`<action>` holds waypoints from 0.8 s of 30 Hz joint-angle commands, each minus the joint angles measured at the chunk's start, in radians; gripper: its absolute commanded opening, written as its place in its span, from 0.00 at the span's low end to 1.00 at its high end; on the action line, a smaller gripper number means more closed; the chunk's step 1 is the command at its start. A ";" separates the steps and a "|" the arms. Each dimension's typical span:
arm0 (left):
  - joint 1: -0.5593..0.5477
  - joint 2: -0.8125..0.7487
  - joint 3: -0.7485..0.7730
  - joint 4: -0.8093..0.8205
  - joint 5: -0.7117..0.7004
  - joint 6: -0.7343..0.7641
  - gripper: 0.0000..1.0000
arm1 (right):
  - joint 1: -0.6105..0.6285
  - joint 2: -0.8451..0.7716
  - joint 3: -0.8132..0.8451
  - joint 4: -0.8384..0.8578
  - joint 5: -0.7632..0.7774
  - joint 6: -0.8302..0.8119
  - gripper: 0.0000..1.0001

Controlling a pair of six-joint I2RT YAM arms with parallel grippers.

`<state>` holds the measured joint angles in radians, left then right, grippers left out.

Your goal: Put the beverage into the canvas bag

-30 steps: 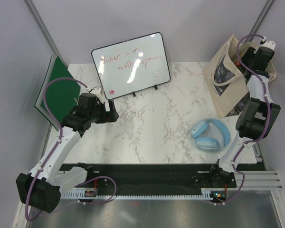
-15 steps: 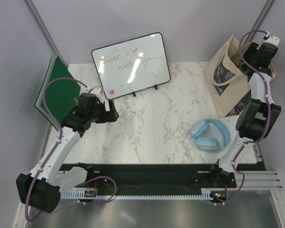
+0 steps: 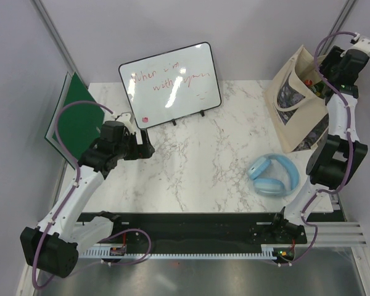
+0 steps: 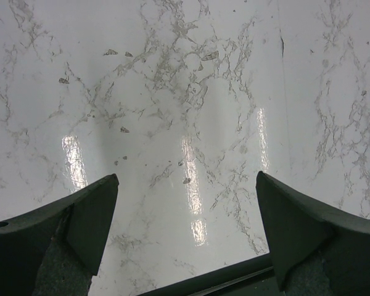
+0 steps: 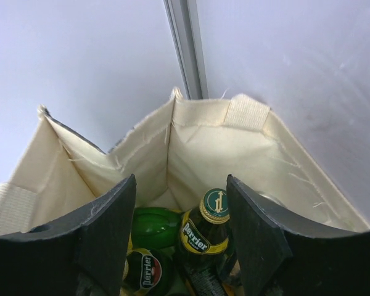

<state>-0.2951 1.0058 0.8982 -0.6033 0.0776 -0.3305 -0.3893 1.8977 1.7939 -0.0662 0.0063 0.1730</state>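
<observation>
Overhead, the marble worktop point(image 3: 203, 154) carries the bag point(image 3: 294, 102) at 2 o'clock, standing with its mouth open and its dark printed panel facing 9 o'clock. The right arm reaches up over that mouth, and its wrist view looks at a shallow slant into the cream interior. The right end effector point(image 5: 180, 182) hangs above the opening with its fingers apart and nothing clamped between them. Below them, inside the bag, stands a green bottle point(image 5: 206, 231) with a green-and-gold cap and a Perrier neck label, roughly upright. A second bottle point(image 5: 149, 270) with the same label lies at its 8 o'clock, partly hidden by the left finger. The left end effector point(image 4: 186, 177) is at 9 o'clock on the worktop, its fingers spread wide and empty above bare marble. A whiteboard point(image 3: 170, 84) with red writing stands propped at 11 o'clock. A green board point(image 3: 74, 120) leans at the 9 o'clock edge. Blue headphones point(image 3: 272, 174) lie at 4 o'clock, near the bag's foot but apart from it.
</observation>
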 commanded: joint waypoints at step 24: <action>-0.006 -0.142 0.203 0.189 0.303 -0.021 1.00 | 0.582 -0.638 -0.224 -0.285 -0.275 0.262 0.98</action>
<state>-0.2951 0.9474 0.9871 -0.5434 0.2756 -0.3527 0.0723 1.3468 1.7084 -0.3096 -0.1982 0.2859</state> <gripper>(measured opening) 0.996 0.980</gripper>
